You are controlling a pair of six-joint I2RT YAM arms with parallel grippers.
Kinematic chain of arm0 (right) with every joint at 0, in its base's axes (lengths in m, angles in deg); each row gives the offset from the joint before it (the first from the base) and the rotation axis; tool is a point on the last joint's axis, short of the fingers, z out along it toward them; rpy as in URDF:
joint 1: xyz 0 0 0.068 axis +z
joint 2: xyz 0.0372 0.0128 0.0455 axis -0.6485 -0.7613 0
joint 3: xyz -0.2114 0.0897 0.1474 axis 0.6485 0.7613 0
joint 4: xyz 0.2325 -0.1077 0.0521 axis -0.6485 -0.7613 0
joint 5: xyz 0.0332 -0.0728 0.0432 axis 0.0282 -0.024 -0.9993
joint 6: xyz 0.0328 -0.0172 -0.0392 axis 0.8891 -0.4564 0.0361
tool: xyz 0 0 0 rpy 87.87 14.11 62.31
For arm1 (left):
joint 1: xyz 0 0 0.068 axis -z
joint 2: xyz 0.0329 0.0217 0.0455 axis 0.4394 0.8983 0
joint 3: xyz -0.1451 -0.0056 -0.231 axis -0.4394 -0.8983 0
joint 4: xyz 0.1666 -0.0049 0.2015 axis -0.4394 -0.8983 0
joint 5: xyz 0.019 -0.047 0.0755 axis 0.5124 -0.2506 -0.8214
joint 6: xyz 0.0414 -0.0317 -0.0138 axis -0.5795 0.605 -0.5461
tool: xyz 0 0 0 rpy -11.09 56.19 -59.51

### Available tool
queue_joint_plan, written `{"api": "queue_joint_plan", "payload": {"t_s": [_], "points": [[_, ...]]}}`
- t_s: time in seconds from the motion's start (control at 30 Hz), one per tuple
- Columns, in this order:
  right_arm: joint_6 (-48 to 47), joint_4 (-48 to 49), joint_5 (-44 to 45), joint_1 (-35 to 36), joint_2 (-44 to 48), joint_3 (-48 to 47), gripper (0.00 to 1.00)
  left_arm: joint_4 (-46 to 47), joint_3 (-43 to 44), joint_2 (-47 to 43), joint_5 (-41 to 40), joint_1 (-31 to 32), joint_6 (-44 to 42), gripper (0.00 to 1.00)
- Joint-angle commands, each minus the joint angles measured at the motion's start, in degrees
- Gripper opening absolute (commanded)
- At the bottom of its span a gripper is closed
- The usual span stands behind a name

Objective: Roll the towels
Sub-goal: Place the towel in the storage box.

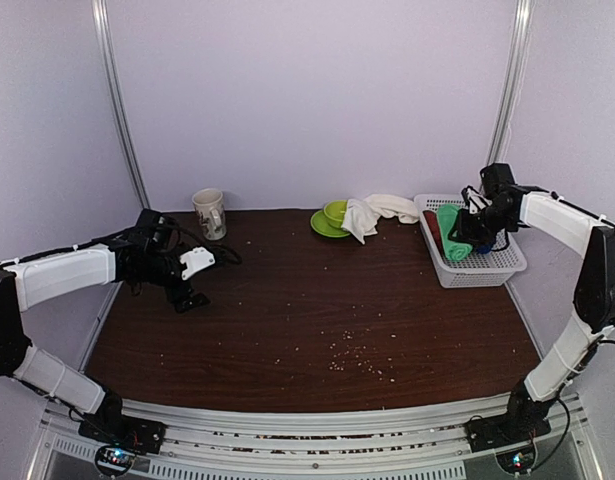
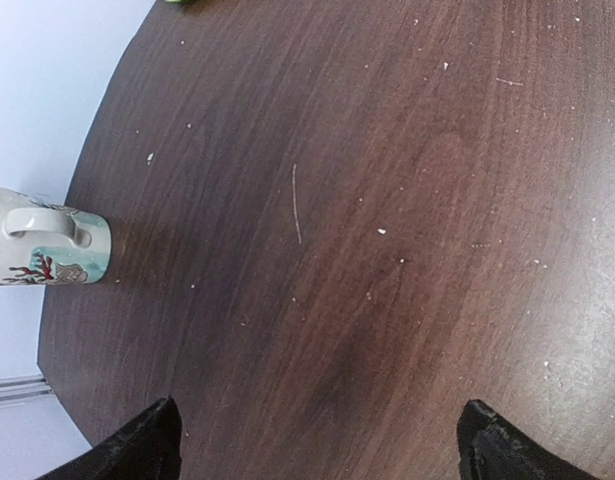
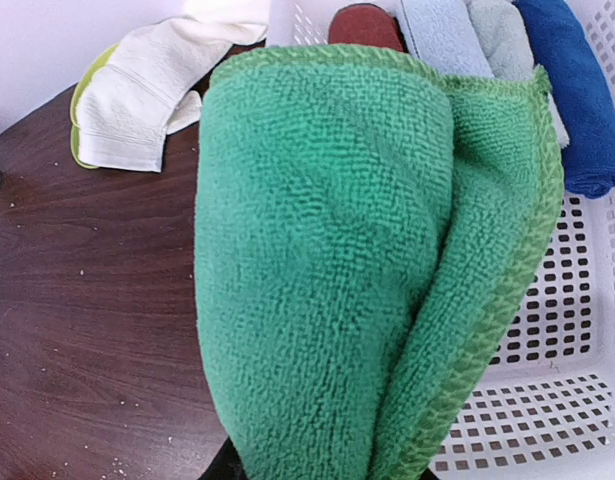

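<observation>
Right gripper [image 1: 465, 232] clamps the bundled green towel [image 3: 327, 250] over the white basket [image 1: 487, 268] at 2 o'clock, probably to stow it; cream towel [image 1: 372, 212] lies unrolled at 1 o'clock; left gripper [image 2: 322, 445] hovers wide open, empty, at 9 o'clock.

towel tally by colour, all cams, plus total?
green towel: 1
cream-white towel: 1
red towel roll: 1
pale blue towel roll: 1
pale grey-green towel roll: 1
dark blue towel roll: 1
Total: 6.
</observation>
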Motion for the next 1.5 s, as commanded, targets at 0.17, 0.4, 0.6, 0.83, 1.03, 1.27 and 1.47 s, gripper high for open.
{"api": "queue_joint_plan", "payload": {"t_s": [0.17,0.4,0.6,0.83,1.03,1.27,1.47], "points": [[-4.1,-3.9,5.8,-1.4,-3.4,-2.9,0.0,2.3,-1.0,-0.3,0.2,-0.1,1.5,0.98],[-6.6,-5.7,0.4,-1.8,-9.9,-6.9,0.0,2.7,-1.6,-0.3,0.9,-0.1,1.4,0.98],[-7.3,-6.0,-6.8,-5.0,-13.2,-7.0,0.0,2.7,-1.7,-0.5,1.4,0.0,1.1,0.98],[-8.0,-6.5,-12.8,-5.7,-14.9,-4.4,0.0,3.0,-1.9,-0.1,1.5,0.0,1.0,0.98],[-8.4,-6.7,-14.8,-6.9,-18.8,-3.7,0.0,2.9,-1.9,-0.2,1.5,-0.1,0.9,0.98],[-8.5,-7.7,-12.6,-7.9,-22.7,-3.7,0.0,2.9,-1.9,0.1,1.3,0.0,0.6,0.98],[-8.4,-8.5,-10.1,-8.4,-25.5,-3.6,0.0,2.9,-2.1,1.0,1.1,0.0,0.3,0.98]]}}
